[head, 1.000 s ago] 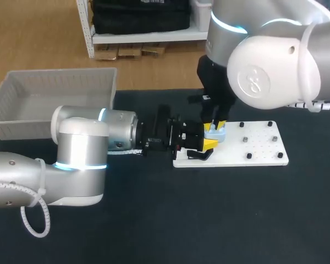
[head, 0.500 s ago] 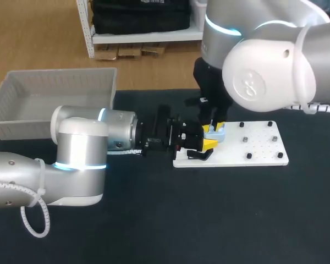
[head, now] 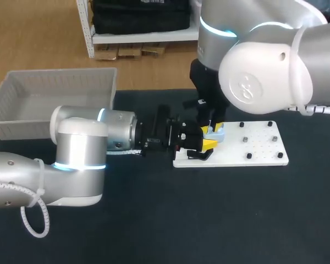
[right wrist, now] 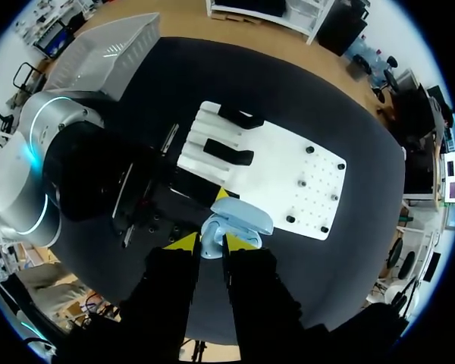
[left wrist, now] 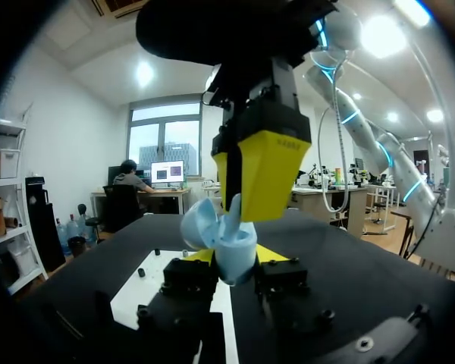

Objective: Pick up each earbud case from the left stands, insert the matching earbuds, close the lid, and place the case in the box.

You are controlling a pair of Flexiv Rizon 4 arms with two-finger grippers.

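**Spotter:** Well off the left end of the white board (head: pixel 264 157), on its far side, sits your grey bin (head: pixel 22 118). You don't need it yet. At the board's left edge your left gripper (left wrist: pixel 231 256) is closed on the pale-blue earbud case (left wrist: pixel 221 236), one finger on each side. The lid (right wrist: pixel 244 215) is open on the side nearer the board's pegs (head: pixel 246 140).

**Coach:** Directly above the board's left end, your right gripper (right wrist: pixel 210 243) is pinched almost shut on a small blue piece. I take it for the matching earbud (left wrist: pixel 232 205), with its stem pointing up and its bud end down at the open case. I'd judge you're in the middle of the insertion.

**Spotter:** So what should you watch?

**Coach:** Line the bud end up with its well before you press. The well itself is hidden, so come straight down and slowly. Brace the case with your left arm so it can't tilt. Release only when the bud looks seated flush, otherwise the lid probably won't shut. Then lift the right gripper straight up from the board, so you don't clip the lid.
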